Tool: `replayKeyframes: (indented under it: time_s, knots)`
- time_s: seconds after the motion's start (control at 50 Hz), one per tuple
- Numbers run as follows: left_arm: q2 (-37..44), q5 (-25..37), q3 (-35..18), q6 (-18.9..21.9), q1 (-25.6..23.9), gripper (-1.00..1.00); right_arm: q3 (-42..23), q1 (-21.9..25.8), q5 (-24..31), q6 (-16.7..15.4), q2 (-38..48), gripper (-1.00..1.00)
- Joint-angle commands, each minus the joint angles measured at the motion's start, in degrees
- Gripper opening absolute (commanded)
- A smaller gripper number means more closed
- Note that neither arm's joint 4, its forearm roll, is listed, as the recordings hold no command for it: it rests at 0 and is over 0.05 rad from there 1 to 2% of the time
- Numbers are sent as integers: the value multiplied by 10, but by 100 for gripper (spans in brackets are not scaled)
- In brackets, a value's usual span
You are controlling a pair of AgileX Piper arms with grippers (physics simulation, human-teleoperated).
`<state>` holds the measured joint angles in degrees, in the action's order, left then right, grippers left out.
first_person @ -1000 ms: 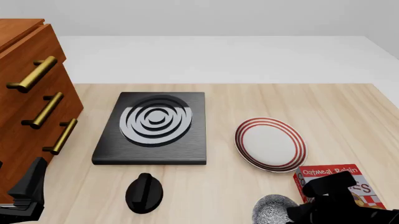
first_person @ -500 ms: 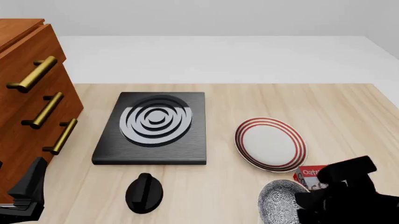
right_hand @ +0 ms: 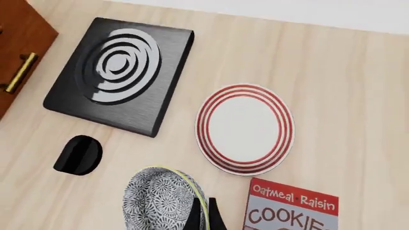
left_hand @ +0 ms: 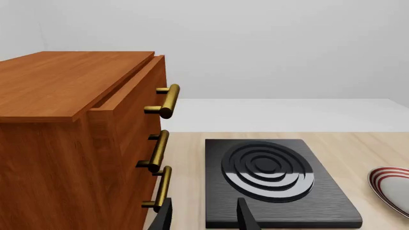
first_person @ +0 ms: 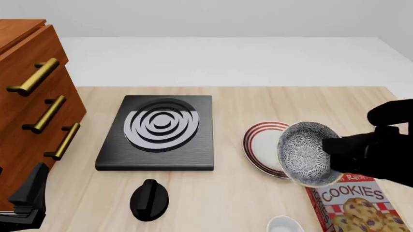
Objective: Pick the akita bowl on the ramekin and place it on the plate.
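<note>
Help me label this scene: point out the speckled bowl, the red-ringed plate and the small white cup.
speckled bowl [first_person: 307,153], front view, patterned inside.
red-ringed plate [right_hand: 244,126], right wrist view, white centre.
small white cup [first_person: 285,225], front view, rim at the bottom edge.

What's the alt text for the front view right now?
The right hand holds the small speckled grey akita bowl, tipped on its side, in the air in front of the round red-ringed white plate. Left of the plate sits a black square stove; a cookie box and small plain white ramekin lie nearer the camera.
</note>
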<state>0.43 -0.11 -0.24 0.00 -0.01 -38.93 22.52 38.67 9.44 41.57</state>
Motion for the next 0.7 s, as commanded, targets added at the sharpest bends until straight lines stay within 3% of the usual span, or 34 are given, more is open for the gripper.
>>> replayKeyframes:
  time_s: [0.02,0.5,0.54,0.7]
  knots:
    - [0,0,0,0,0,100,-55,-31,-48,18,44,-100]
    - [0,0,0,0,0,100,-18,-75,-246,119,199,-100]
    - [0,0,0,0,0,100,-7,-77,-274,148,219,-100]
    - [0,0,0,0,0,100,5,-90,-332,180,272,-100]
